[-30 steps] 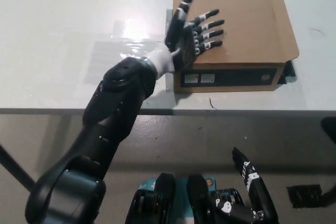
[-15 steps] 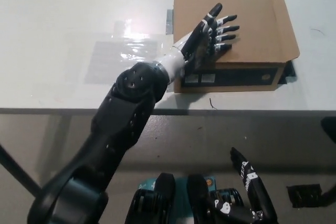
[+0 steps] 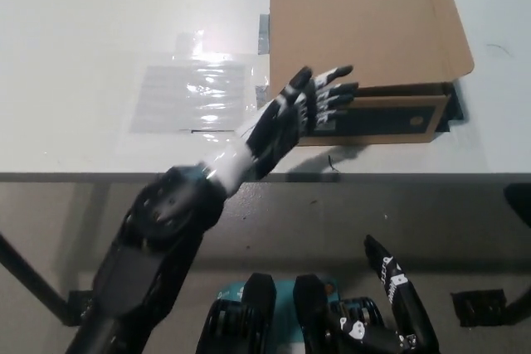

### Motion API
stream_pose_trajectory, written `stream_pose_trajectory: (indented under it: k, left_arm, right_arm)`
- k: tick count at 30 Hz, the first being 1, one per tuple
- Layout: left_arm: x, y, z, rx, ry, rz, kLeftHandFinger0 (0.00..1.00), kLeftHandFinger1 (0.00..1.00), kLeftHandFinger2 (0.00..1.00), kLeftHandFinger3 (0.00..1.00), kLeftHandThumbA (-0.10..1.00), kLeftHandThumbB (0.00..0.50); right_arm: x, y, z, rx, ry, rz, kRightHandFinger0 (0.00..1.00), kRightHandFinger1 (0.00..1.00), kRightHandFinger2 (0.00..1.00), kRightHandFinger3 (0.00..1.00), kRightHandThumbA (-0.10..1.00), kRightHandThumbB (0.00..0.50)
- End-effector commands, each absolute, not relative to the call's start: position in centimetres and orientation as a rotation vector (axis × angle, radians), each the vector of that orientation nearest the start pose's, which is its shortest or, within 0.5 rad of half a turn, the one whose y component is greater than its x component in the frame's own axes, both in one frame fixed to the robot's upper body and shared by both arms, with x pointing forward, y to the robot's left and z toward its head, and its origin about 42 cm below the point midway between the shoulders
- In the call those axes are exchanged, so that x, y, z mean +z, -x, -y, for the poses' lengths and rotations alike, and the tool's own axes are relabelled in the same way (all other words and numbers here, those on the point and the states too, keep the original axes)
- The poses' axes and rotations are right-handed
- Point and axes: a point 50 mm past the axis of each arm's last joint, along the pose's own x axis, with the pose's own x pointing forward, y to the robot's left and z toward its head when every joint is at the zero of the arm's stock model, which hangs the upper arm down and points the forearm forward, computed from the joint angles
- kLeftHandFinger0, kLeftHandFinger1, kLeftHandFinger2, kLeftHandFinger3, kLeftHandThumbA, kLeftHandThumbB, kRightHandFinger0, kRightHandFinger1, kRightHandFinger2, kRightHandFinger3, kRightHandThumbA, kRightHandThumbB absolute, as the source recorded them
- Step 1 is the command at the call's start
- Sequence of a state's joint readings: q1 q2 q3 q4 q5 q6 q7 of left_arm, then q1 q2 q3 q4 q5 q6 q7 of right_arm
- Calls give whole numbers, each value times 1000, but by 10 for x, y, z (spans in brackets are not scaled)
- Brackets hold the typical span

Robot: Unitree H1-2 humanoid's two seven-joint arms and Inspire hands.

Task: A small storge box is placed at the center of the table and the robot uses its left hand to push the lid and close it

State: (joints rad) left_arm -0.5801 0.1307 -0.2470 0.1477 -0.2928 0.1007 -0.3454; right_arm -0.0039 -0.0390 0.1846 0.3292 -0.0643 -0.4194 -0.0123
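Lid push, unfinished
My left hand [image 3: 292, 118] hovered open before the box [image 3: 369, 113]; lid [image 3: 365, 26] looked ajar, so I needed another downward press.

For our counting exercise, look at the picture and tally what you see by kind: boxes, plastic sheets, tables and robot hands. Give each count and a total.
Cardboard storage box: 1
Clear plastic sheet: 1
White table: 1
Robot hands: 2 (left robot hand open at the box's front; right robot hand resting low, below the table edge)
Total: 5
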Motion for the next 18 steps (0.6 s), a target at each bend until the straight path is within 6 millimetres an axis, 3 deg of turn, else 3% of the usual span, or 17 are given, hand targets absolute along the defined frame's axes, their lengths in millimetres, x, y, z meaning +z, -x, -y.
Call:
stream_pose_trajectory:
  k: [1,5,8,9,12,15,18]
  left_arm:
    - [325,-306,-170,-844,-95,660,1000,1000,1000,1000,1000,368]
    - [292,-280,-191,-785,-157,629,1000,1000,1000,1000,1000,347]
    - [262,-274,-204,-730,-174,550,1000,1000,1000,1000,1000,369]
    - [250,-272,-210,-703,-161,518,1000,1000,1000,1000,1000,349]
    - [227,-271,-222,-640,-179,442,1000,1000,1000,1000,1000,364]
    - [199,-274,-236,-583,-201,364,1000,1000,1000,1000,1000,346]
    - [180,-281,-245,-561,-215,326,1000,1000,1000,1000,1000,270]
  right_arm:
    - [48,-273,172,222,91,185,1000,1000,1000,1000,1000,377]
    - [46,-272,170,225,88,177,1000,1000,1000,1000,1000,374]
    - [45,-274,172,222,84,173,1000,1000,1000,1000,1000,373]
    - [44,-272,172,226,86,171,1000,1000,1000,1000,1000,372]
    - [44,-273,170,227,90,171,1000,1000,1000,1000,1000,368]
    - [44,-274,169,231,91,170,1000,1000,1000,1000,1000,374]
    - [43,-274,170,233,98,169,1000,1000,1000,1000,1000,380]
